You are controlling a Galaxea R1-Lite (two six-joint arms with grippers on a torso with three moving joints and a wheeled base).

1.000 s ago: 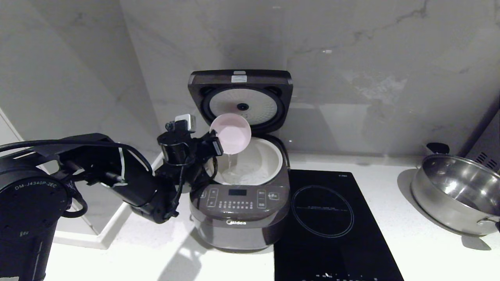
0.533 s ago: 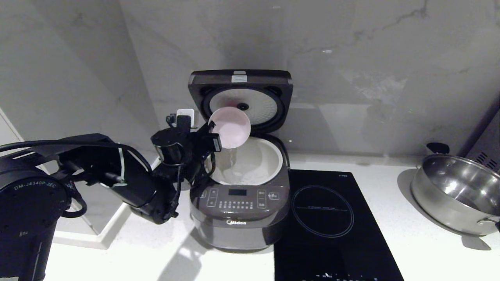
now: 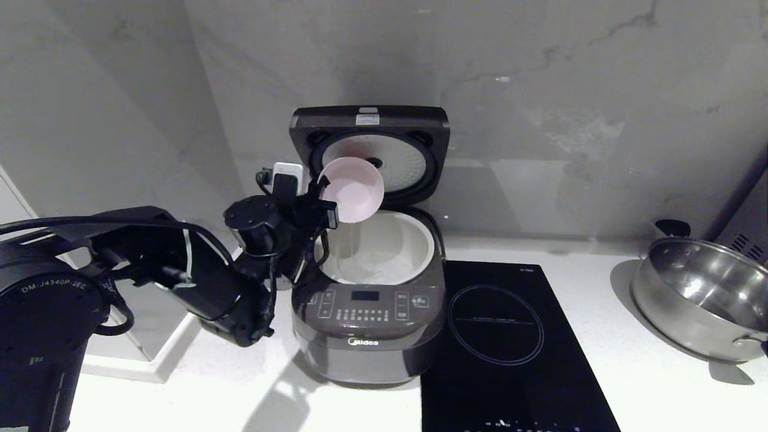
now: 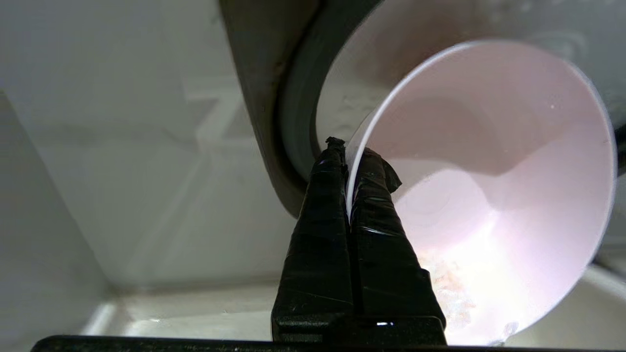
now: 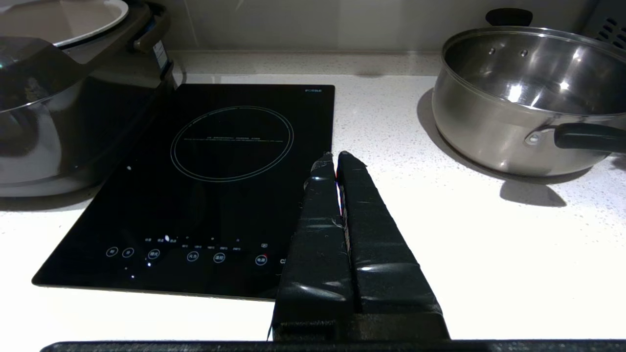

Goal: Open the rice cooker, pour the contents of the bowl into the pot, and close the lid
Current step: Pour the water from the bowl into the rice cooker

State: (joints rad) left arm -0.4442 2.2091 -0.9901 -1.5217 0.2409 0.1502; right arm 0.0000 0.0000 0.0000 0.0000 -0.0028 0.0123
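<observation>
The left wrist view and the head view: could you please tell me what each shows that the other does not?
Only the left wrist view shows the fingers pinching the bowl's thin rim, and whitish residue inside. Only the head view shows the upright lid, the button panel, the black hob and the steel pan. Both show the left gripper holding the tipped bowl over the pot.

Black left arm [image 3: 180,264], looped cables, white lettering, tape-wrapped jaws.
</observation>
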